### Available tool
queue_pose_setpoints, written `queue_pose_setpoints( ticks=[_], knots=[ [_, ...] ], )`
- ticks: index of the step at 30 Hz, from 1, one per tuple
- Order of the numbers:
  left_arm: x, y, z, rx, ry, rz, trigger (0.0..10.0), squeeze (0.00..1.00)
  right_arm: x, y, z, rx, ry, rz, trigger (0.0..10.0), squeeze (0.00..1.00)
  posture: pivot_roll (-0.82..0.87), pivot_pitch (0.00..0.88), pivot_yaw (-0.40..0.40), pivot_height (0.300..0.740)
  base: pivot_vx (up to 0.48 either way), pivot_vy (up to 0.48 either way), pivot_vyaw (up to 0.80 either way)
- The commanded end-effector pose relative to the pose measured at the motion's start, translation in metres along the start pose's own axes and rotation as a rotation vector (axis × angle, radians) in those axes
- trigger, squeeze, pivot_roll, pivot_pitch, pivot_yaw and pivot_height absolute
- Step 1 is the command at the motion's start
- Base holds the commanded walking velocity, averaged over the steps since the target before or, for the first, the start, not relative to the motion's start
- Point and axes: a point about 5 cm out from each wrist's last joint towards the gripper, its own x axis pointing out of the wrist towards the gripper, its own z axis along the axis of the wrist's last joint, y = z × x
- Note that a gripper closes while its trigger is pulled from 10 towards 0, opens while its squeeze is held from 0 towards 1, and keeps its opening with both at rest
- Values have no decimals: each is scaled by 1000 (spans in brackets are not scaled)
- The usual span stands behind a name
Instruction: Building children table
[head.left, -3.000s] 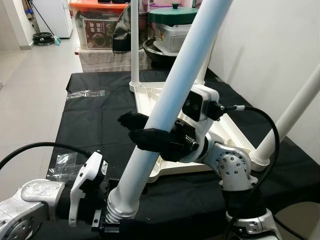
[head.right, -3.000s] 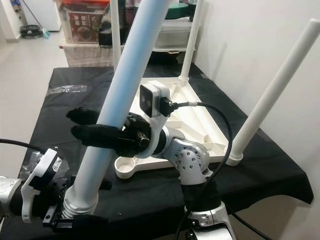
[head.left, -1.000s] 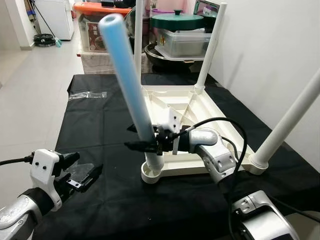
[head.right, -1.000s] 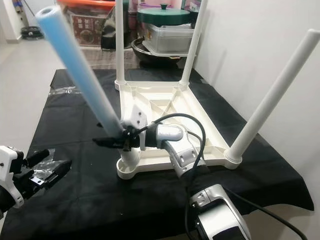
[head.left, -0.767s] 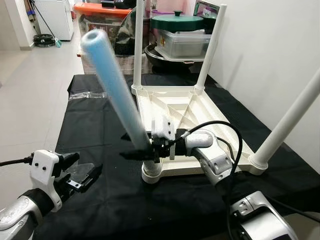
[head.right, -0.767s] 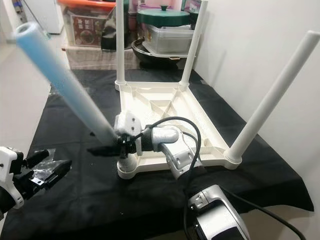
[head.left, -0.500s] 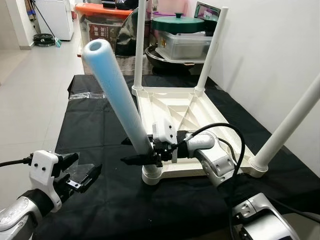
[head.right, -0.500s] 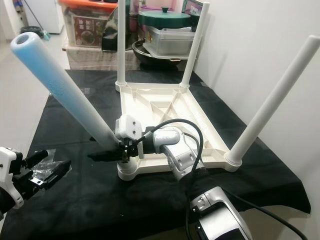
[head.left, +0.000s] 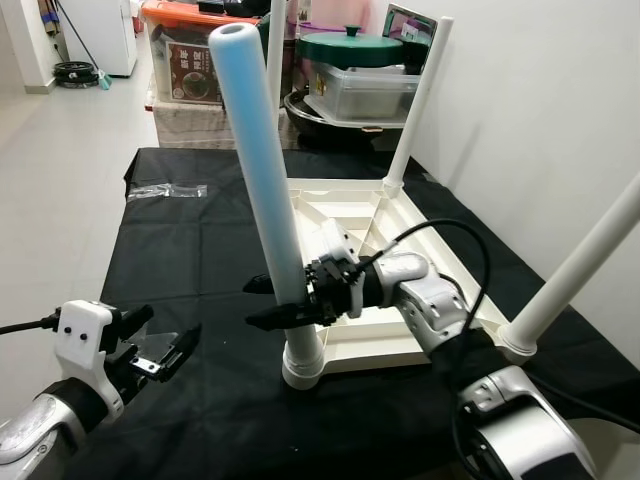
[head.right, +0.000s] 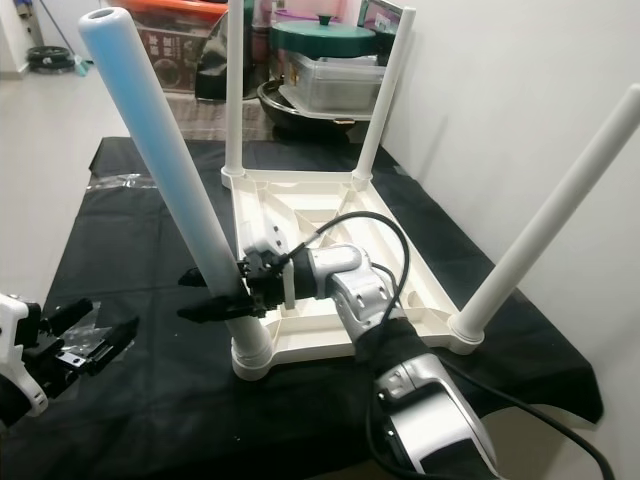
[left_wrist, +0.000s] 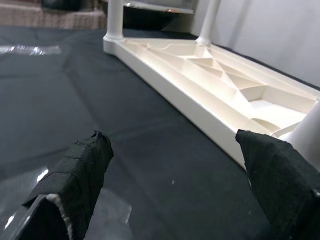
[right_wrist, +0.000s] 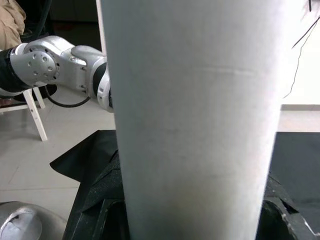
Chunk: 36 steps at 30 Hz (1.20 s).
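The right gripper (head.left: 275, 303) is clamped around the lower part of a long pale-blue plastic table leg (head.left: 258, 170), 1 black finger on each side of the tube. Directly below the gripper, the leg's foot sits in the round white corner socket (head.left: 302, 368) of the upturned cream plastic tabletop (head.left: 350, 215), which lies on a black cloth-covered table (head.left: 190, 240). Above the gripper the leg leans slightly toward the robot's left, its rounded end well overhead. In the right wrist view the leg (right_wrist: 192, 110) stands close before the camera, with the black pads (right_wrist: 97, 197) pressed on both flanks.

Beyond the right gripper, 2 white legs (head.left: 415, 100) stand in the far corners of the tabletop; to its right, another white leg (head.left: 575, 265) rises at a slant from the near right corner.

The left gripper (head.left: 160, 345) hovers low over the cloth, well to the left of the socket, fingers spread wide and holding nothing. Just under it lies a clear plastic bag (head.left: 150, 350). Ahead of it, the left wrist view shows the tabletop's ribbed underside (left_wrist: 220, 85).
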Motion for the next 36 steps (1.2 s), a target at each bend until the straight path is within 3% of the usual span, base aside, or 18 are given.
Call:
queue_pose_setpoints(
  ticks=[1, 14, 17, 18, 19, 20, 21, 22, 23, 24, 26, 27, 29, 36],
  knots=[
    [-3, 1, 0, -13, -8, 17, 10000, 0, 7, 8, -22, 113, 7, 48, 0, 0, 147, 0, -167, 740, 0, 0, 0],
    [-3, 5, -4, -27, 0, 56, 10000, 0, -1, 19, -37, 151, -7, 41, 0, 0, 134, 0, -155, 740, 0, 0, 0],
    [-2, 8, -4, -33, -3, 72, 10000, 0, -2, 13, -40, 174, -38, -62, 0, 0, 135, 0, -156, 740, 0, 0, 0],
    [-3, 9, -4, -36, -4, 82, 10000, 0, 0, 7, -42, 181, -48, -160, 0, 0, 134, 0, -155, 740, 0, 0, 0],
    [-3, 9, -4, -36, -4, 82, 10000, 0, 0, 7, -42, 181, -48, -160, 0, 0, 134, 0, -155, 740, 0, 0, 0],
    [-4, 9, -5, -38, -2, 91, 10000, 0, 0, 2, -46, 184, -56, -279, 0, 0, 134, 0, -156, 740, 0, 0, 0],
    [-4, 9, -5, -38, -2, 91, 10000, 0, 0, 2, -46, 184, -56, -279, 0, 0, 134, 0, -156, 740, 0, 0, 0],
    [-6, 10, -5, -38, -1, 100, 10000, 0, -1, -1, -52, 181, -65, -397, 0, 0, 136, 0, -156, 740, 0, 0, 0],
    [-6, 10, -5, -38, -1, 100, 10000, 0, -1, -1, -52, 181, -65, -397, 0, 0, 136, 0, -156, 740, 0, 0, 0],
    [-7, 11, -6, -35, 0, 111, 10000, 0, -3, -1, -57, 170, -68, -515, 0, 0, 135, 0, -153, 740, 0, 0, 0],
    [-7, 11, -6, -35, 0, 111, 10000, 0, -3, -1, -57, 170, -68, -515, 0, 0, 135, 0, -153, 740, 0, 0, 0],
    [-7, 12, -6, -31, 3, 122, 10000, 0, -7, 0, -61, 170, -72, -624, 0, 0, 132, 0, -150, 740, 0, 0, 0],
    [-7, 14, -7, -27, 5, 130, 10000, 0, -18, 5, -69, 112, -28, -793, 0, 0, 123, 0, -142, 740, 0, 0, 0],
    [-2, 17, -6, -22, 2, 135, 10000, 0, -33, 8, -73, 8, 88, -1013, 0, 0, 108, 0, -125, 740, 0, 0, 0]
  ],
)
